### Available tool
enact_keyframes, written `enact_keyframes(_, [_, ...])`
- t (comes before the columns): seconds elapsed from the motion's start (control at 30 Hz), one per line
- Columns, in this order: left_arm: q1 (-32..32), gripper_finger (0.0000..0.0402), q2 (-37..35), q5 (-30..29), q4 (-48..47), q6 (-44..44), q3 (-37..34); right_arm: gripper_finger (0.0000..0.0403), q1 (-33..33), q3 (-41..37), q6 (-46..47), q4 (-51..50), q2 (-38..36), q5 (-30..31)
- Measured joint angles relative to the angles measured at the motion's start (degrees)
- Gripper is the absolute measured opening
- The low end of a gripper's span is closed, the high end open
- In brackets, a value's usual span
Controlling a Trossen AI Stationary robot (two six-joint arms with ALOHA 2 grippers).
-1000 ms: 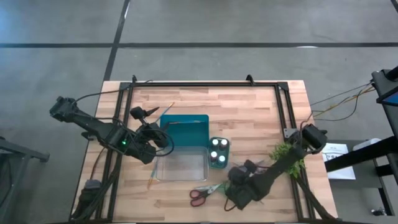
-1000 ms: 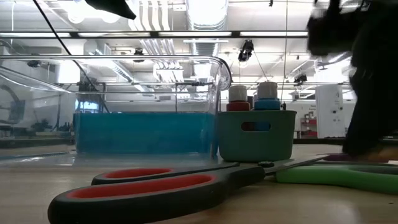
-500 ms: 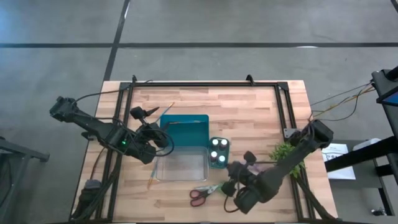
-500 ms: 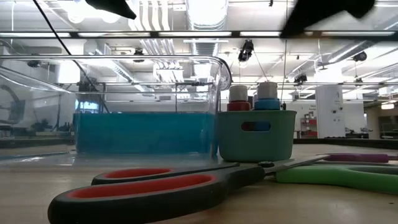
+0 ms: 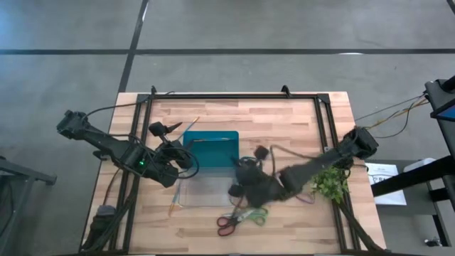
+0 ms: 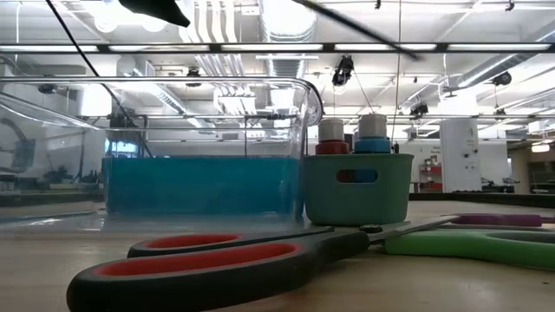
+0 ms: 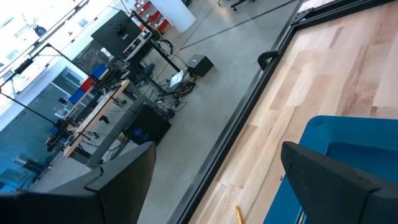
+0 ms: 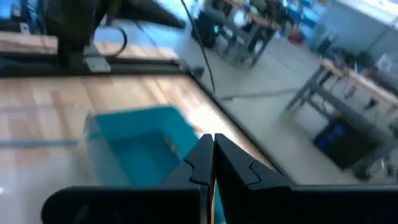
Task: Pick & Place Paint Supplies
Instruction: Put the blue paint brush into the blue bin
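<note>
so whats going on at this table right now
The right gripper, fingers shut with nothing visibly held, reaches across the middle of the table by the small teal cup of paint bottles. The left gripper waits open beside the blue bin. Red-handled scissors and green-handled scissors lie on the table near its front edge.

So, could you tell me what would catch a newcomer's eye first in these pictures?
Probably the right gripper, shut and empty, reaching across the middle of the table above the clear container. Next come the red-handled scissors lying large along the near edge, with the small teal cup of white-capped paint bottles behind them. The left gripper waits open beside the teal container.
</note>
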Motion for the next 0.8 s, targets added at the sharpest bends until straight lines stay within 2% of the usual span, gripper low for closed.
enact_keyframes(0.17, [0.0, 0.0353, 0.0, 0.0, -0.2, 0.0, 0.0, 0.0008, -7.3, -6.5, -21.3, 29.1, -2.6, -13.8])
enact_keyframes(0.27, [0.0, 0.0353, 0.0, 0.2, -0.6, 0.0, 0.0, 0.0008, -11.6, -9.4, -26.6, 37.7, -3.8, -21.9])
enact_keyframes(0.43, [0.0, 0.0353, 0.0, 0.4, -1.2, 0.0, 0.0, 0.0008, -20.1, -11.7, -26.1, 43.5, -4.0, -39.1])
enact_keyframes(0.6, [0.0, 0.0353, 0.0, 0.4, -1.2, 0.0, 0.0, 0.0008, -27.4, -14.3, -20.8, 46.7, -2.3, -52.7])
enact_keyframes(0.8, [0.0, 0.0353, 0.0, 0.4, -1.2, 0.0, 0.0, 0.0008, -31.4, -17.4, -17.8, 50.1, 1.0, -61.0])
